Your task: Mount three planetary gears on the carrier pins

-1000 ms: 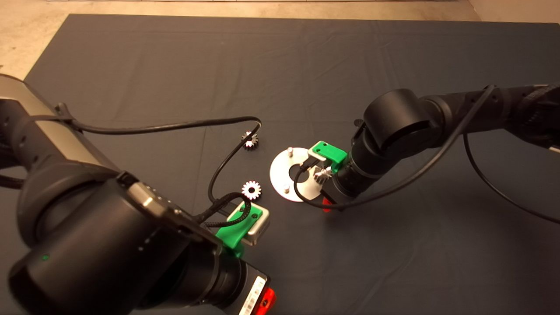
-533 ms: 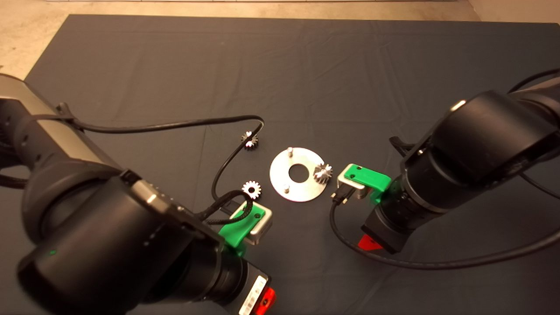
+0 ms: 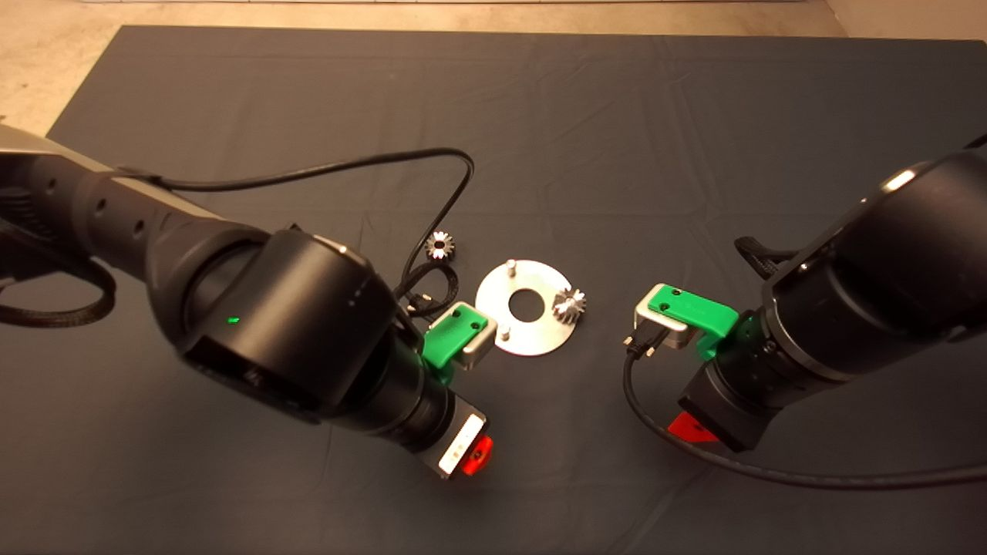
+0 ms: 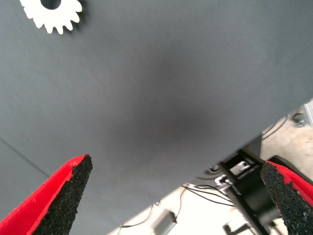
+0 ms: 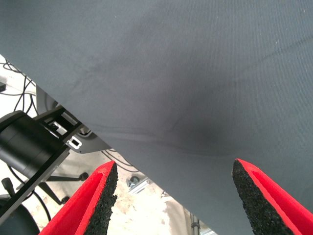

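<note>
Head view showed, nearest the lower edge, the two black arms: the left hand (image 3: 463,455) low and centre-left, the right hand (image 3: 688,426) lower right. Both wrist views showed each hand's red fingers spread wide with only dark mat and the floor past its edge between them, so neither hand held anything. Just beyond the left arm's green wrist mount, at mid-frame, the silver disc (image 3: 540,339) lay flat on the table. One gear (image 3: 569,303) sat on the disc's right side, apparently seated over a pin, though it looked slightly tilted and full seating could not be confirmed. Two carrier pins stood bare: the near pin (image 3: 504,334) at the disc's lower left and the far pin (image 3: 510,267) at its upper left. Further up and left of the disc, a second gear (image 3: 439,246) lay loose on the mat beside a black cable (image 3: 432,281). The third gear did not show in this view; the left wrist view showed one gear (image 4: 52,13) flat on the mat, but which one was unclear. By this judgement, one of three gears was installed and two remained.
</note>
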You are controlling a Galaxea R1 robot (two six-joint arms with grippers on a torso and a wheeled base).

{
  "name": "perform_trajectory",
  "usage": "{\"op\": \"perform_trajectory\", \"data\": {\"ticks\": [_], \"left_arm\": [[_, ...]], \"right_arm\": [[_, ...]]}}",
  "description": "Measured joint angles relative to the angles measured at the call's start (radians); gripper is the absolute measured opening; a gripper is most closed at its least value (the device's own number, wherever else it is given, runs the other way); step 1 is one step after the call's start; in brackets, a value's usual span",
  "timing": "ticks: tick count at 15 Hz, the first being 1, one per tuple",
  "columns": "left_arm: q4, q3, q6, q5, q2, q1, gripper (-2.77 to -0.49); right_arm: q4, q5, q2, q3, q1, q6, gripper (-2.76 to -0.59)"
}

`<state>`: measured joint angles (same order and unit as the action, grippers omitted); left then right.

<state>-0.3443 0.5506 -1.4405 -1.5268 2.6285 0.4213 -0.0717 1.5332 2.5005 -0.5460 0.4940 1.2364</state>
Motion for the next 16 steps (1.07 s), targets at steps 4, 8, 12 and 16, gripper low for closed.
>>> {"op": "perform_trajectory", "data": {"ticks": [4, 8, 12, 16], "left_arm": [[0.0, 0.011, 0.046, 0.0, -0.011, 0.0, -0.75], [-0.002, -0.009, 0.104, 0.0, -0.042, 0.0, -0.75], [-0.03, 0.11, 0.264, 0.0, -0.05, 0.0, -0.75], [-0.102, 0.192, 0.348, 0.0, -0.055, -0.002, -0.75]], "right_arm": [[0.01, 0.0, -0.013, 0.004, 0.009, 0.003, -1.63], [0.014, 0.0, -0.013, 0.004, 0.016, 0.003, -1.63], [0.014, 0.0, -0.013, 0.004, 0.016, 0.003, -1.63], [0.014, 0.0, -0.012, 0.003, 0.017, 0.003, -1.63]]}}
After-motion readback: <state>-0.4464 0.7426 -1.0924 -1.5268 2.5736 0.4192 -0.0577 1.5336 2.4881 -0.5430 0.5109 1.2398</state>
